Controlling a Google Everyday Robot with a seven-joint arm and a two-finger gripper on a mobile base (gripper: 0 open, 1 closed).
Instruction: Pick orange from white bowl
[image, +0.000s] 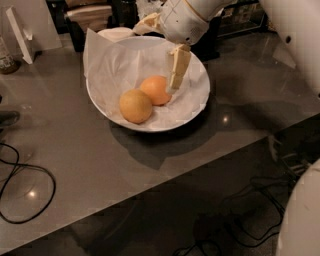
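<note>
Orange (156, 90) lies in the white bowl (199, 106) against a paler fruit (135, 106), tool (176, 74) at its right edge, grip unclear.

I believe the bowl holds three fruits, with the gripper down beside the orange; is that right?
Not quite: the camera view shows two fruits in the bowl, the orange and a paler fruit. The gripper is indeed down beside the orange.

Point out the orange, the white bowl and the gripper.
orange (155, 90): camera view, middle of its skin.
white bowl (205, 95): camera view, right-hand rim.
gripper (172, 86): camera view, its lower end, over the bowl beside the orange.
</note>
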